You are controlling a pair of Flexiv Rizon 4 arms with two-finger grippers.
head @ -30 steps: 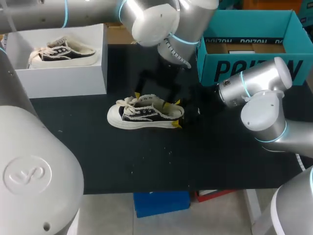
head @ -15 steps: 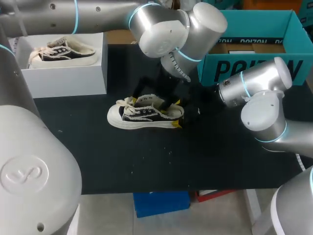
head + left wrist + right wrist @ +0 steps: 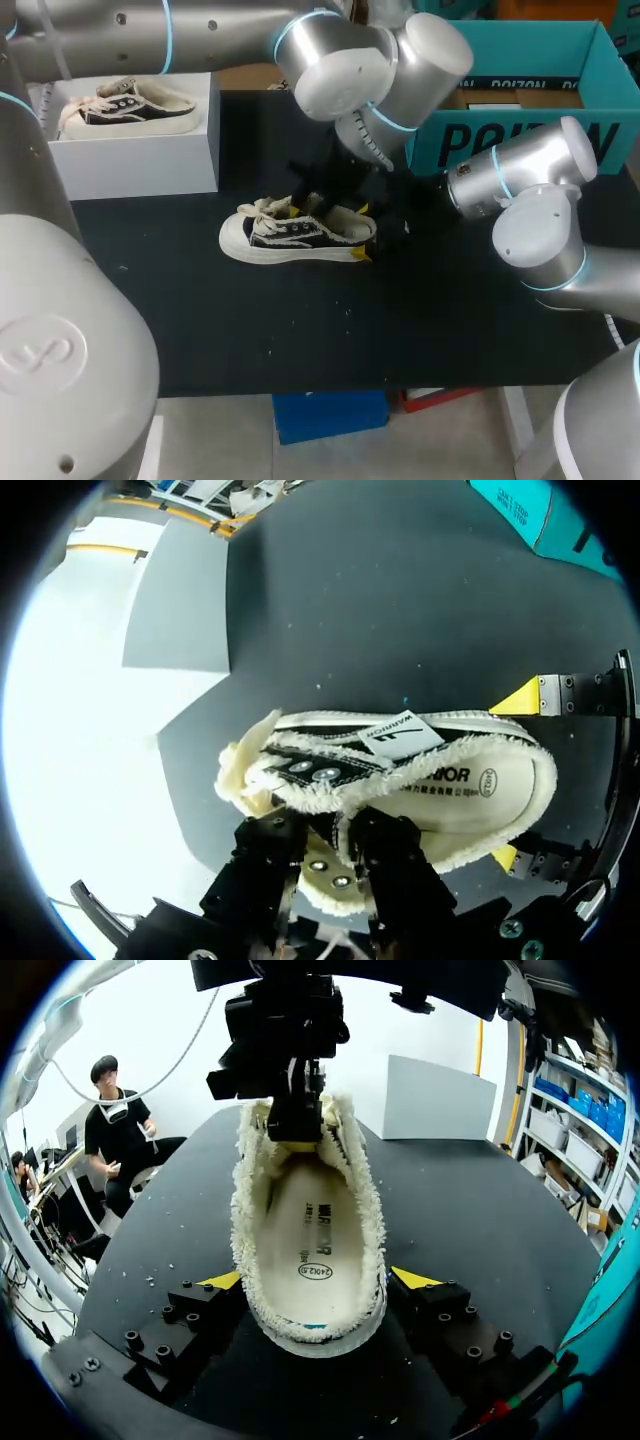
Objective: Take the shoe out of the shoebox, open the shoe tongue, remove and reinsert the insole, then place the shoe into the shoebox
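A black and cream canvas shoe (image 3: 297, 236) lies on its sole in the middle of the black table, toe toward my left. My right gripper (image 3: 360, 233) has the heel between its yellow tips, one against each side of the heel (image 3: 317, 1280), so it is shut on the shoe. My left gripper (image 3: 305, 208) comes down from above onto the laced opening. In the left wrist view its black fingers (image 3: 265, 855) stand close together, pinching the eyelet flap (image 3: 322, 865) beside the labelled tongue (image 3: 400, 738). The cream insole (image 3: 305, 1230) shows inside the shoe.
A white box (image 3: 130, 150) at the back left carries a second shoe (image 3: 125, 105). The teal shoebox (image 3: 520, 110) stands open at the back right, behind my right arm. Bare black table lies in front of the shoe.
The left gripper's fingers, spread wide over the shoe a second ago, have closed in on the laced opening. The shoe and the right gripper have not moved.
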